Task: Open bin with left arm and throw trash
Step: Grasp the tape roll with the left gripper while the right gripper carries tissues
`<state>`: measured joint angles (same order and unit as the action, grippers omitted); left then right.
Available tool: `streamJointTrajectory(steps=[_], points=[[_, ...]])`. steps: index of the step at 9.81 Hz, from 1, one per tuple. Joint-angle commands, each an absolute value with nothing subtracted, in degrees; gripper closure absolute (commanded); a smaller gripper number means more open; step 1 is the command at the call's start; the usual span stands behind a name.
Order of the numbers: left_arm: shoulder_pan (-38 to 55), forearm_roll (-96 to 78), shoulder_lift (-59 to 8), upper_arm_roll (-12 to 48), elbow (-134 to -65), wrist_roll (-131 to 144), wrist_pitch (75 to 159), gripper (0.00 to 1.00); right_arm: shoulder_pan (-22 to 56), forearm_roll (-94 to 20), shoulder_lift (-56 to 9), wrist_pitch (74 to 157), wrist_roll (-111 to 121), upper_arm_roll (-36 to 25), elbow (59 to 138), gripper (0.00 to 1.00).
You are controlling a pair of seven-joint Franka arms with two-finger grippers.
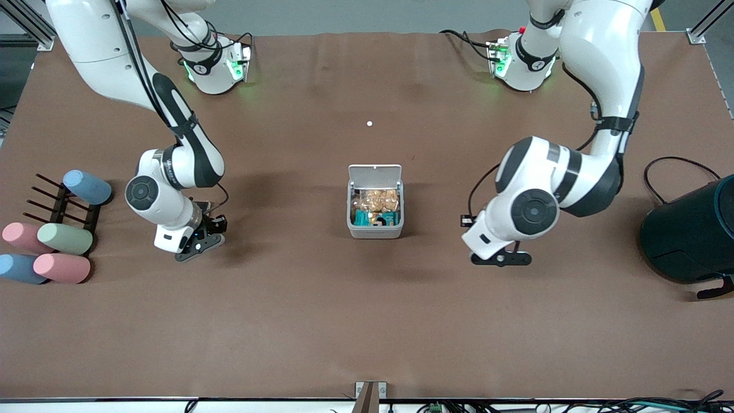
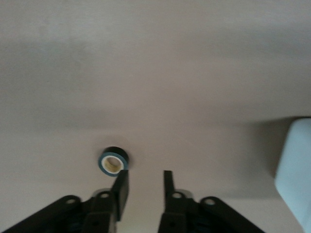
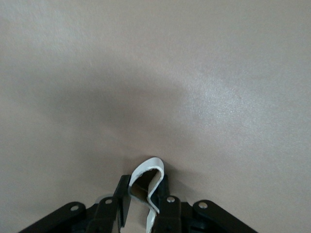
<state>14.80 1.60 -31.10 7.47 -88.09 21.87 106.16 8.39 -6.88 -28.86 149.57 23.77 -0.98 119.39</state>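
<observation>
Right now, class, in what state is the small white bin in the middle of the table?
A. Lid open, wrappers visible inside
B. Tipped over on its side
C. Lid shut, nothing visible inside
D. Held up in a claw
A: in the front view the bin stands on the table with its lid swung up and wrappers showing inside.

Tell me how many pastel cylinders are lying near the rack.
5. One blue cylinder rests on the black rack; a pink, a green, another blue and another pink lie beside it, nearer the front camera. None seems hidden.
</observation>
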Motion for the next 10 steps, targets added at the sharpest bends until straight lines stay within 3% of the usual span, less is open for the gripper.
streamJointTrajectory(steps=[1, 2, 4, 5, 7, 10], points=[[11.9, 2.5, -21.4, 8.2, -106.9, 19.9, 119.1, 0.11, 8.3, -14.2, -27.2, 145.0, 23.6, 0.4, 116.5, 0.73], [11.7, 2.5, -20.0, 8.1, -111.7, 20.0, 123.4, 0.0, 8.6, -18.5, -27.0, 141.1, 21.9, 0.5, 113.8, 0.74], [9.0, 2.5, -19.2, 8.2, -118.9, 20.0, 131.8, 0.0, 12.8, -19.6, -26.2, 138.8, 10.6, 0.5, 110.8, 0.74], [9.4, 2.6, -19.3, 8.2, -121.4, 19.9, 134.7, 0.01, 15.6, -19.6, -25.7, 138.8, 3.6, 0.4, 109.7, 0.75], [10.0, 4.4, -19.2, 8.3, -125.8, 20.0, 138.7, 0.15, 21.8, -19.7, -24.4, 138.7, -10.0, 0.5, 108.7, 0.75], [10.3, 5.1, -21.9, 8.2, -126.6, 20.8, 142.4, 0.14, 31.7, -19.6, -24.3, 138.7, -32.7, 0.4, 104.8, 0.75]])
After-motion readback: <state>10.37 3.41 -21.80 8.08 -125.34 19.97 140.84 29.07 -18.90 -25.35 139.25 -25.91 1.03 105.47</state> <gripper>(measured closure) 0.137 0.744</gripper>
